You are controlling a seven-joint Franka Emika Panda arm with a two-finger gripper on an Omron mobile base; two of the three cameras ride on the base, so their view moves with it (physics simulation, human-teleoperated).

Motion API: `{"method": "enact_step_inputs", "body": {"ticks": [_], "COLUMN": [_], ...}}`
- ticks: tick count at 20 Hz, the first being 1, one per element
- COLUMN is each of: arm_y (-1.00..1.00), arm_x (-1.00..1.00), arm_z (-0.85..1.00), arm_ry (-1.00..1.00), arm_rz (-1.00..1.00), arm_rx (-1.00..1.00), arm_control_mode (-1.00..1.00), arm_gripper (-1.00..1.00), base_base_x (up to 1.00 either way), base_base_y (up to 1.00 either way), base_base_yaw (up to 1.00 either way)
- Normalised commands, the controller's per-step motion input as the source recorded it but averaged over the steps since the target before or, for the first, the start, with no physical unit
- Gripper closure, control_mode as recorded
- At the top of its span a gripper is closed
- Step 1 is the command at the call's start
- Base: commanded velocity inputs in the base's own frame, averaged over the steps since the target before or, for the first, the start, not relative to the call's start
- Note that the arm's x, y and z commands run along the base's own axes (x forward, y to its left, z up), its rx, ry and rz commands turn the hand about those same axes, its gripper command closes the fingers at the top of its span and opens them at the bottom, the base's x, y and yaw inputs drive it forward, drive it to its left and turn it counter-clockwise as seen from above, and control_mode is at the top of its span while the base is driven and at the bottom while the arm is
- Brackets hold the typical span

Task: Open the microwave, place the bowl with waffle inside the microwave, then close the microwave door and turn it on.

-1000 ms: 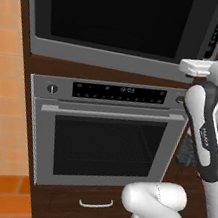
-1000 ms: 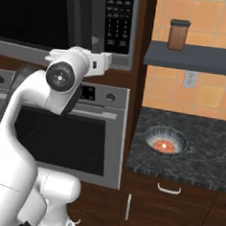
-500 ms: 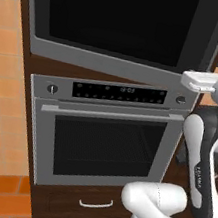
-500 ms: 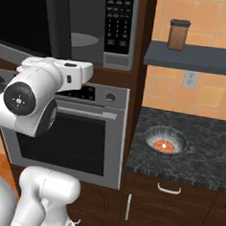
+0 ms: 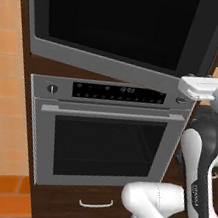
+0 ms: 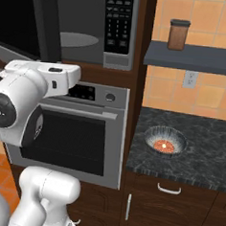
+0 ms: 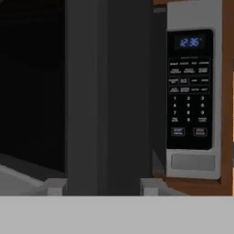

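Two appliances stack in the dark wood column: the microwave (image 6: 92,31) above and a silver oven (image 5: 107,131) below it. The microwave door (image 5: 126,22) — black glass with a silver-grey lower border — stands swung partly out toward the left, and in the right base view the grey cavity with its round turntable (image 6: 77,39) shows behind it. The black keypad (image 7: 189,89) sits on the right of the microwave front, a small blue clock lit at its top.

The hand (image 7: 98,187) hangs just in front of the opening, low by the door's free edge; its two pale fingertips (image 7: 55,186) stand apart with nothing between them, so it is spread and holds nothing. In the left base view the white wrist block (image 5: 201,87) sits just under the door's right lower corner.

The bowl with waffle (image 6: 164,140) rests on the dark speckled bench (image 6: 203,155) to the right of the oven, well apart from the hand, with reddish-orange food in its middle. Above it, a brown jar (image 6: 178,34) stands on a grey shelf (image 6: 196,58) against the orange tiled wall.
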Motion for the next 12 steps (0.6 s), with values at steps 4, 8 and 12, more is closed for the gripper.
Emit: {"method": "enact_step_inputs", "body": {"ticks": [4, 8, 12], "arm_y": [-0.18, -0.41, -0.54], "arm_x": [-0.7, -0.79, -0.6], "arm_z": [0.44, 0.42, 0.34], "arm_ry": [-0.08, -0.05, -0.05], "arm_rz": [0.18, 0.09, 0.01], "arm_rx": [0.0, 0.0, 0.0], "arm_control_mode": [-1.0, -1.0, -1.0], "arm_gripper": [-1.0, -1.0, -1.0], "base_base_x": [0.0, 0.0, 0.0], "base_base_y": [0.0, 0.0, 0.0], "base_base_yaw": [0.0, 0.0, 0.0]}}
